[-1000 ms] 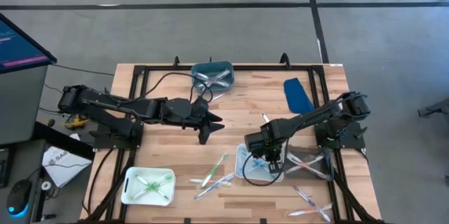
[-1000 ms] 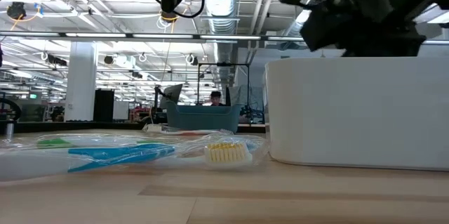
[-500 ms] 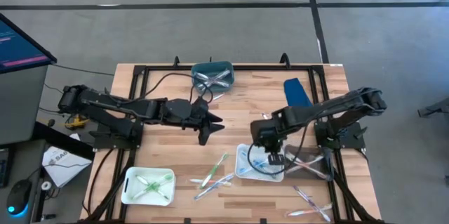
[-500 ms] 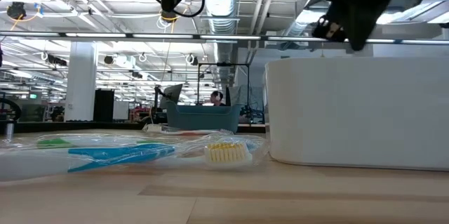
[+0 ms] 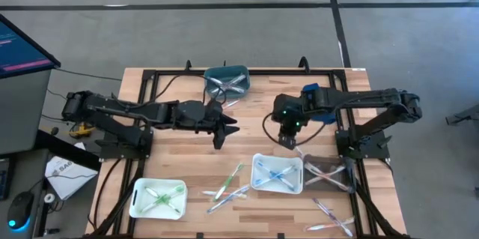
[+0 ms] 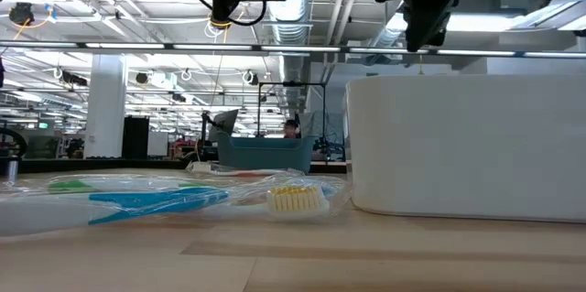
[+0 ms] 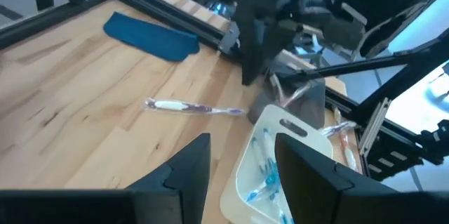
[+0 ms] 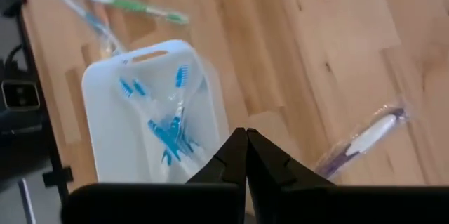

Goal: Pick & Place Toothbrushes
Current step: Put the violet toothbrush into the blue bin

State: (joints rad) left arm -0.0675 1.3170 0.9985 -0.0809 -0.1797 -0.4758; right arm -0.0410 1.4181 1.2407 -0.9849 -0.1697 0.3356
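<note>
Blue toothbrushes (image 5: pixel 274 173) lie crossed in the white tray (image 5: pixel 260 184) at the table's near edge; wrapped ones nearby blur together. Above and beyond, the right gripper (image 5: pixel 288 138) hangs empty, fingers together. Left gripper (image 5: pixel 223 128) waits mid-table, fingers apart.

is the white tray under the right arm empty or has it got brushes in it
Not empty: the white tray holds several blue toothbrushes lying crossed inside it.

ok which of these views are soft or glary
Low view: the white tray close by fills the right side, the ceiling strip lights glare, and the room behind is soft. Left wrist view: the claw fingers are blurred and the far edge is blown out. High view: even light, weak shadows.
</note>
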